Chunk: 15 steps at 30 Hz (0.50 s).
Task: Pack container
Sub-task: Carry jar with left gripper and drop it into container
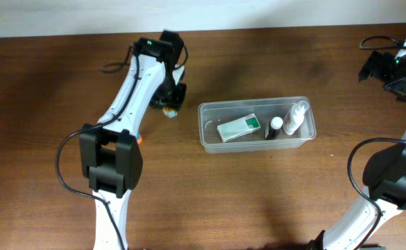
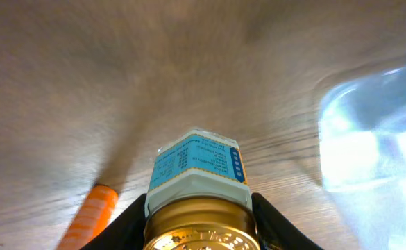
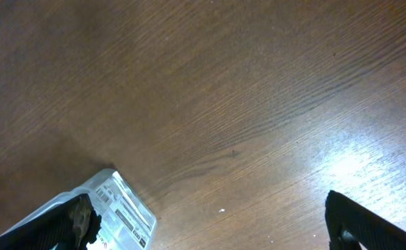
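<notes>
Container (image 1: 255, 103) sits in the middle of the counter (image 1: 50, 104), clear enough to show a white-green box (image 1: 239, 128), a small dark bottle (image 1: 275, 128) and a white spray bottle (image 1: 295, 118) inside; left tool (image 2: 199, 222) is clenched on a gold-lidded jar (image 2: 199, 167), near the container's left end; right tool (image 3: 209, 215) is spread wide, off at the far right.

Dark brown wood-grain table (image 1: 258, 194), pale wall (image 1: 189, 14) along its far edge, orange ribbed cylinder (image 2: 91, 215) standing on it.

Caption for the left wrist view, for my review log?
Left jaws grip a gold-capped, blue-labelled bottle over the wooden table, an orange cylinder lower left, the clear container blurred right.
</notes>
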{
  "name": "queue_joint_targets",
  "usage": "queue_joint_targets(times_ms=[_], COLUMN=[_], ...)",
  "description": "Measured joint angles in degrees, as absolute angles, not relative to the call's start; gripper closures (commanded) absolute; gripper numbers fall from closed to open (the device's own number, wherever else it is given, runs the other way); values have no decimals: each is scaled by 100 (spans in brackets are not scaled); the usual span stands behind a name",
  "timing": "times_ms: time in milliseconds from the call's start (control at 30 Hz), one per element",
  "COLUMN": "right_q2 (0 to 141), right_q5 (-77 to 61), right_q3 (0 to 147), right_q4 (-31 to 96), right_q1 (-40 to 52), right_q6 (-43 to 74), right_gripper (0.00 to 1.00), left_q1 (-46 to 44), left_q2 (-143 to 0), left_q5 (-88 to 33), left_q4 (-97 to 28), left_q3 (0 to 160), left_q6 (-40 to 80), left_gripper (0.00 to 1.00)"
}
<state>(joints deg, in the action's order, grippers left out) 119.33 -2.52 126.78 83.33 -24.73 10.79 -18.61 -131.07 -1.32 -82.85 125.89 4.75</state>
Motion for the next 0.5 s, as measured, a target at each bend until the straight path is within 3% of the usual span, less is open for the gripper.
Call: queue_joint_targets(times_ms=[167, 333, 500], right_q2=[11933, 11933, 11933], right_q5=[-248, -250, -248], right_q3=[12678, 12678, 12678], right_q4=[8331, 8331, 8331], right_q1=[-2473, -2473, -2473], right_q6=[1076, 1074, 1076], right_gripper=[2, 2, 1], left_q1=[-2036, -2897, -3599], left_q2=[-13109, -13115, -13117], left_q5=[-123, -220, -263], left_q4=[-8868, -9247, -9356], left_q3=[13786, 14868, 14868], left_q6=[475, 475, 473], left_gripper=[59, 59, 57])
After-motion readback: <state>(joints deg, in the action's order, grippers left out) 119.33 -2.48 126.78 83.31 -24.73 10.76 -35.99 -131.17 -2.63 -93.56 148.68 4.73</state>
